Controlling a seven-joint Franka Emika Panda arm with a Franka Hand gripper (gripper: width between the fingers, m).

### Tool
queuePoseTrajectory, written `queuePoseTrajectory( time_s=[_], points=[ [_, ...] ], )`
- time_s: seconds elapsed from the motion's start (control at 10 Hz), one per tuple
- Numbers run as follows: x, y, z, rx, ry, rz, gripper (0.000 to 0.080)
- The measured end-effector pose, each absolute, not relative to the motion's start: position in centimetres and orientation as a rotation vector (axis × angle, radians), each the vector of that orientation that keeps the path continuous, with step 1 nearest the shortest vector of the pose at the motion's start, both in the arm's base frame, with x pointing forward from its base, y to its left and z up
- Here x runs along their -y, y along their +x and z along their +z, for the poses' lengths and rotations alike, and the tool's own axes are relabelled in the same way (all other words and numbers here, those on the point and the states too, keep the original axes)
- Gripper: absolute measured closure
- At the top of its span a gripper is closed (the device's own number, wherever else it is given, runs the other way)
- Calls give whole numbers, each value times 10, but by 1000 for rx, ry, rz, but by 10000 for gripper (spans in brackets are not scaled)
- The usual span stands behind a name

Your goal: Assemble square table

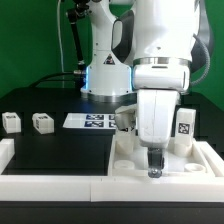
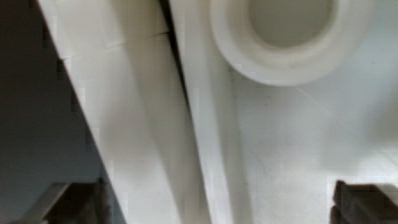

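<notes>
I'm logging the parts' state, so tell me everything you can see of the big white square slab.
The slab is white, smooth-looking plastic, lying flat on the black worktop at the exterior view's lower right, hollow rimmed face up. The wrist view shows ridges and a round socket. A tagged leg stands at its far corner. The gripper, jaws open, hangs just above; contact unclear.

Exterior view: bright, even light is recorded. The white arm (image 1: 160, 40) is nearly overexposed and the black counter (image 1: 60, 150) is left without detail. Wrist view: the slab (image 2: 267, 130) is rendered soft and blurred throughout, with faint grey shadows.
</notes>
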State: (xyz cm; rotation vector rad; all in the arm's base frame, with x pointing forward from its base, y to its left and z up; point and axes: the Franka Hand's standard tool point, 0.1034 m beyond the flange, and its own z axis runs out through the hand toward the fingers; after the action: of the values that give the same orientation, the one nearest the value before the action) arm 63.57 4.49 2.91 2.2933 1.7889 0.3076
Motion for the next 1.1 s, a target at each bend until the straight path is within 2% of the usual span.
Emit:
queuePoseTrajectory(
  time_s=[0.7,0.8,0.9,1.0,1.1],
  points=[
    [-42,636,30,-1785,2295,305,151],
    [-28,637,49,-1765,2313,272,151],
    [-13,633,76,-1730,2328,267,151],
    [7,624,93,-1682,2353,261,151],
    [22,619,99,-1652,2369,251,151]
  ],
)
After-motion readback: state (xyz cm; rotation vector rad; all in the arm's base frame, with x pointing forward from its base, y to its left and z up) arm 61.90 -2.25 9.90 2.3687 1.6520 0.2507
